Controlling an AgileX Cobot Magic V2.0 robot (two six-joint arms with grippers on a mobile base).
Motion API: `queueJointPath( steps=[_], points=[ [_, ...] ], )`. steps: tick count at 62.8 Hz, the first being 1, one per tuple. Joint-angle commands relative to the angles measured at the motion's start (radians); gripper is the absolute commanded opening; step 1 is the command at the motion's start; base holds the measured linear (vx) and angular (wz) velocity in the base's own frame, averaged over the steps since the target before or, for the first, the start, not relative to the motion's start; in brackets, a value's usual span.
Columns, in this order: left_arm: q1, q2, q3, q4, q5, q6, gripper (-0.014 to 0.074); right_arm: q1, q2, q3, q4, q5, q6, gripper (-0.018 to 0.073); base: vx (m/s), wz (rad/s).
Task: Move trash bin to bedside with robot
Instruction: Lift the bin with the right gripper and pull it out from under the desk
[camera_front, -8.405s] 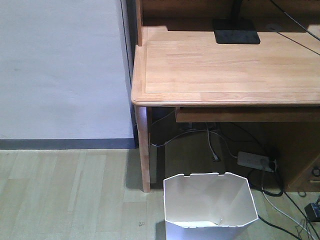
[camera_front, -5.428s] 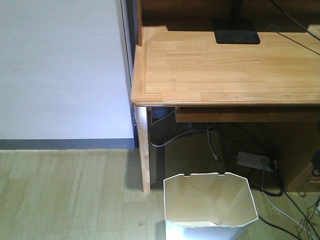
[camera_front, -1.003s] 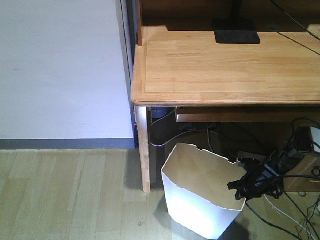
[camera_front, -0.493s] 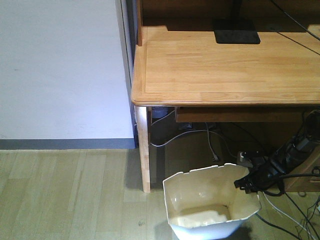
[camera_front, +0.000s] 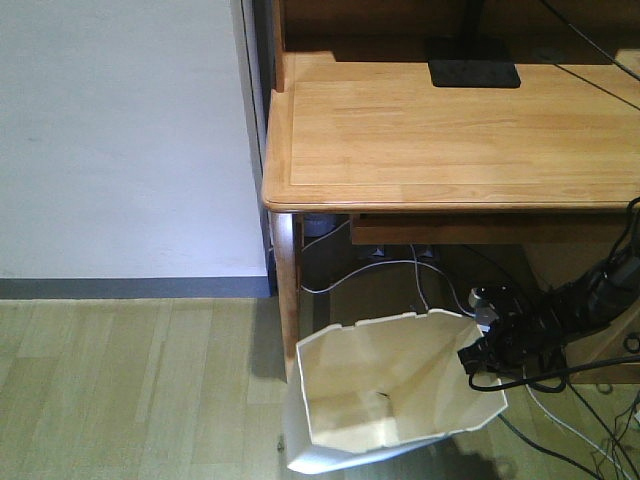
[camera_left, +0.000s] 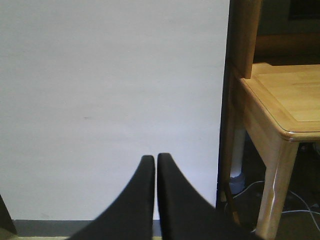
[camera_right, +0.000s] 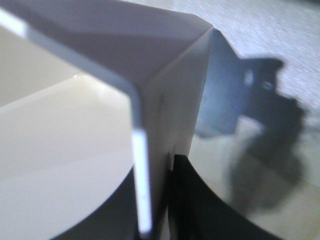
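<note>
Front view: your trash bin (camera_front: 390, 400) tilts at lower centre beside the counter leg (camera_front: 288, 290), right claw (camera_front: 478, 350) clamped on its rim amid cables (camera_front: 545, 335). Left wrist: left claw (camera_left: 156, 200) closed on nothing, facing a wall (camera_left: 110, 90). Right wrist: bin wall between its fingers (camera_right: 192, 200).

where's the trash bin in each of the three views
Front-facing: the trash bin is low centre, tilted, below the desk, with the right pincer on its right rim.
Left wrist: not in it; only wall, desk and the shut left pincer.
Right wrist: its white wall fills the left and top, very close, clamped in the right pincer.
Shared landmark: the desk leg shows in the front-facing and left wrist views; the right wrist view shares only the bin.
</note>
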Motion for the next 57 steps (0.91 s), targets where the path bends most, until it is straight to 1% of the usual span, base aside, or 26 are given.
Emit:
queueJointPath(
  steps=[1, 16, 35, 57],
  points=[
    [0.001, -0.014, 0.019, -0.004, -0.071, 0.0, -0.0006, -0.002, -0.128, 0.042, 0.087, 0.232, -0.044, -0.0006, 0.0, 0.0],
    [0.001, -0.014, 0.019, -0.004, -0.071, 0.0, -0.0006, -0.002, -0.211, 0.139, 0.08, 0.231, -0.051, -0.0006, 0.0, 0.0],
    [0.001, -0.014, 0.019, -0.004, -0.071, 0.0, -0.0006, -0.002, -0.216, 0.147, 0.074, 0.279, -0.029, -0.0006, 0.0, 0.0],
    [0.001, -0.014, 0.019, -0.004, -0.071, 0.0, -0.0006, -0.002, -0.216, 0.147, 0.074, 0.279, -0.029, -0.0006, 0.0, 0.0]
  ],
)
